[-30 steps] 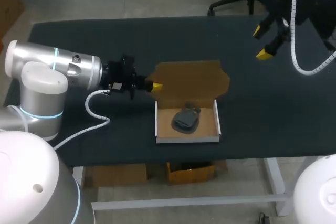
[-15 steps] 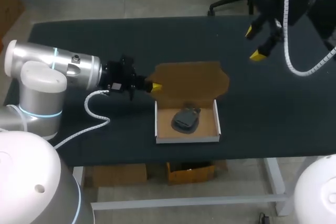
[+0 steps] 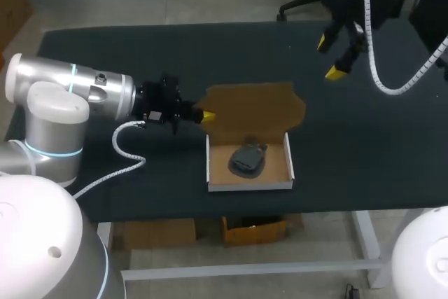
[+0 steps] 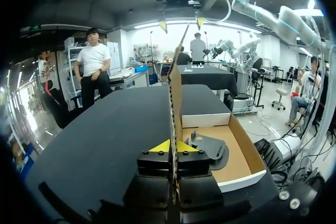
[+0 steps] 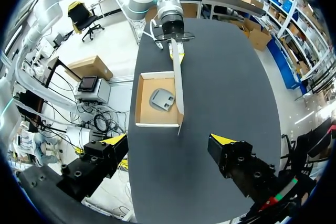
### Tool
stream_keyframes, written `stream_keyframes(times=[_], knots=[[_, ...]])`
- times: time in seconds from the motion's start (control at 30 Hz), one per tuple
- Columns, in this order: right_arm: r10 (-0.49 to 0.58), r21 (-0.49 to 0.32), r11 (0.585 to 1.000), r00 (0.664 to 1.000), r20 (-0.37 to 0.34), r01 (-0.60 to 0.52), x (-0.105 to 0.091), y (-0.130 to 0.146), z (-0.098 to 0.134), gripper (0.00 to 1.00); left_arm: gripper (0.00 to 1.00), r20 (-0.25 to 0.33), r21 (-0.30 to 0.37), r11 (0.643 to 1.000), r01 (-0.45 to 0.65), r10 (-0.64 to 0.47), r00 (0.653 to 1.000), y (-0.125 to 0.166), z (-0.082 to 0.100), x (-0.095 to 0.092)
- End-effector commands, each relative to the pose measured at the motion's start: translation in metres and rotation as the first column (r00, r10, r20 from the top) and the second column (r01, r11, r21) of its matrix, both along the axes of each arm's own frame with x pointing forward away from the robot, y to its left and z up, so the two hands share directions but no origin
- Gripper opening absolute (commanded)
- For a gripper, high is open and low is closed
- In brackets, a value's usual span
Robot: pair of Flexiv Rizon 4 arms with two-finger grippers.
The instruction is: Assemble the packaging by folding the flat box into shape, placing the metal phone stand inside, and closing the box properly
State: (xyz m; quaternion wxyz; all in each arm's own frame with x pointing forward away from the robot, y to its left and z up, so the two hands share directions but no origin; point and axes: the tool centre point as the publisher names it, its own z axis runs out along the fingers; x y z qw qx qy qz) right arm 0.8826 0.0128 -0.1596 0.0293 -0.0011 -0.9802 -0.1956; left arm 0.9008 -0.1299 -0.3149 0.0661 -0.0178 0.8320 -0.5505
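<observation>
1. The box (image 3: 255,106), lid held by the left gripper (image 3: 207,115): matt brown cardboard, white outer walls.
2. The stand (image 3: 246,160), just ahead of that gripper: dull dark-grey metal.
3. The table (image 3: 140,54): matt black, smooth.

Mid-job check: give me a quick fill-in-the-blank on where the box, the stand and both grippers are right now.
1. The metal phone stand lies ___ the box.
2. The left gripper is shut on the lid, which is not folded down but stands ___.
3. The right gripper hangs above the table's far side, holding nothing, its fingers ___.

Missing words: inside; upright; open.
</observation>
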Motion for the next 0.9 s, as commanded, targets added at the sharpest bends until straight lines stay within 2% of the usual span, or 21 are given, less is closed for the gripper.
stream_keyframes(times=[0.03,0.3,0.57,0.9], knots=[[0.01,-0.021,1.0,1.0,-0.02,-0.011,0.007,0.009,0.002,1.0,0.0,0.001,-0.002,1.0,0.0,0.0,1.0,0.001,-0.001,0.0],[0.03,-0.062,0.998,0.999,-0.041,-0.033,0.016,0.022,0.005,1.0,0.0,0.001,-0.002,1.0,0.0,0.0,1.0,0.001,-0.001,0.0],[0.026,-0.092,0.995,1.0,-0.002,-0.026,0.03,0.042,0.009,1.0,0.0,0.001,-0.002,1.0,0.0,0.0,1.0,0.001,-0.001,0.0],[0.028,-0.143,0.989,1.0,0.011,-0.026,0.048,0.073,0.003,1.0,0.0,0.001,-0.002,1.0,0.0,0.0,1.0,0.001,-0.001,0.0]])
